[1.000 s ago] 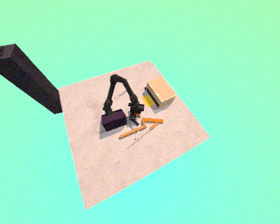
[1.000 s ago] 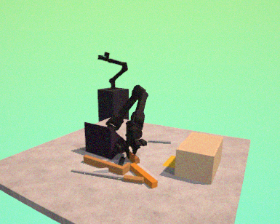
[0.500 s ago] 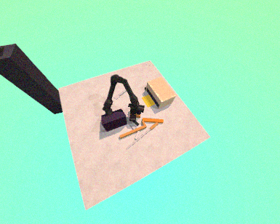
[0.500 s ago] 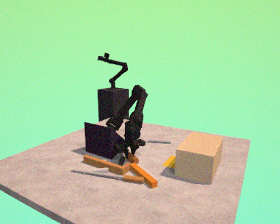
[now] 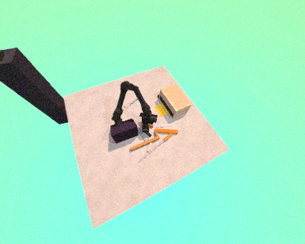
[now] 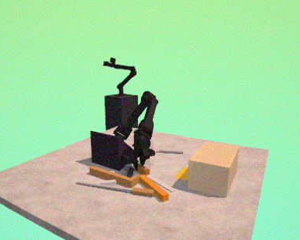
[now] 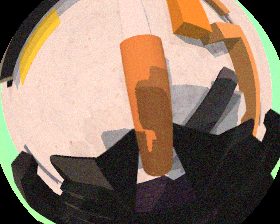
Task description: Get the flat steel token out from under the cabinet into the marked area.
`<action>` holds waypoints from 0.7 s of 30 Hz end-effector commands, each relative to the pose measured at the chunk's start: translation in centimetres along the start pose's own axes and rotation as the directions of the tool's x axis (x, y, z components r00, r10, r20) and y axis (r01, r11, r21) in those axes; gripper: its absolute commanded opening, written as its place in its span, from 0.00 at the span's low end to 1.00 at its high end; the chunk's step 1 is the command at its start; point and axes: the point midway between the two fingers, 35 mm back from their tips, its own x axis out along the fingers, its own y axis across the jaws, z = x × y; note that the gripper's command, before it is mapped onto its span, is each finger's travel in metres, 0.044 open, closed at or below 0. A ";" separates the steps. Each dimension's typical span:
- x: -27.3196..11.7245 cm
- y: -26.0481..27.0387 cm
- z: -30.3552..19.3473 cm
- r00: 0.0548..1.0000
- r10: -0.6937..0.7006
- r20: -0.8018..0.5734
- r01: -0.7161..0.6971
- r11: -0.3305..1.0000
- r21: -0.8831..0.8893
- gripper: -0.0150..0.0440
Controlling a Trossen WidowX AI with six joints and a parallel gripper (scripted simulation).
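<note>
My gripper (image 5: 148,126) (image 6: 139,167) (image 7: 152,129) is shut on the orange handle (image 5: 150,126) (image 6: 145,170) (image 7: 141,55) of a tool, low over the table. The tool's thin pale blade points away from the fingers. I cannot tell whether the tool touches the table. The tan cabinet (image 5: 176,99) (image 6: 212,167) stands beyond the gripper; its dark front edge shows at the upper left in the wrist view. The yellow marked area (image 5: 161,109) (image 6: 181,174) (image 7: 40,40) lies in front of it. The token is not visible in any view.
A bent orange bar (image 5: 166,131) (image 6: 155,188) (image 7: 248,75) lies beside the gripper. Near it is another orange-handled tool (image 5: 168,137) (image 6: 142,192) with a thin rod. A dark bar (image 6: 130,171) (image 7: 211,100) lies close to the fingers. Another thin rod (image 6: 171,152) lies farther back.
</note>
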 end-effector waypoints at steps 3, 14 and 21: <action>0.0 0.0 0.1 1.000 0.000 0.002 0.000 0.999 -0.054 0.25; 0.0 0.0 0.1 1.000 0.000 0.002 0.000 0.990 -0.140 0.25; 0.0 0.0 0.1 1.000 0.000 0.002 0.001 0.981 -0.194 0.25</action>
